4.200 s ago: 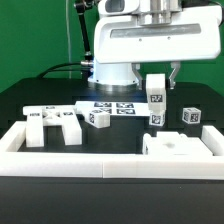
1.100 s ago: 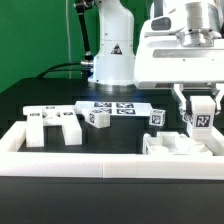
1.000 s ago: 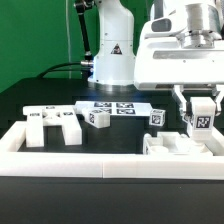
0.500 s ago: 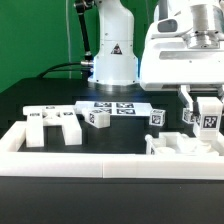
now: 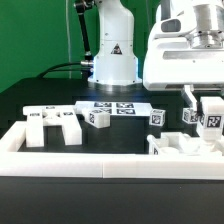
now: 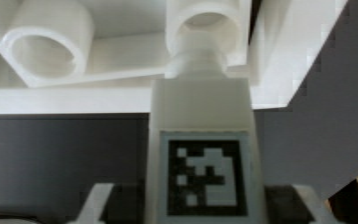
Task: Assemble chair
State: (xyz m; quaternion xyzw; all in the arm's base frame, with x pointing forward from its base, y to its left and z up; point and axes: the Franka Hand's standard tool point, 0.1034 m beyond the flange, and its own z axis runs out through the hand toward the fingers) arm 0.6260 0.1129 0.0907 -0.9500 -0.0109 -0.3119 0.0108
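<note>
White post (image 5: 212, 118) in jaws, slab (image 5: 178, 148) prob. below

Frontal exterior view; wrist view close along leg post (image 5: 213, 121)

Three small tagged blocks (image 5: 97, 118) (image 5: 157, 116) (image 5: 190, 116), one leg post (image 5: 212, 120), one seat slab (image 5: 175, 148), one marker board (image 5: 120, 108); the left-side pieces (image 5: 52, 122) cannot be counted.

- The back pieces (image 5: 52, 123) lie at the exterior view's left, behind the border rail (image 5: 60, 160).
- The marker board (image 5: 113, 107) lies mid-table, farther back.
- A small block (image 5: 98, 118) sits just before it.
- A second block (image 5: 156, 117) sits at its right end.
- The seat slab (image 5: 178, 146) rests far right, by the rail.
- The leg post (image 5: 213, 115) stands upright over it.
</note>
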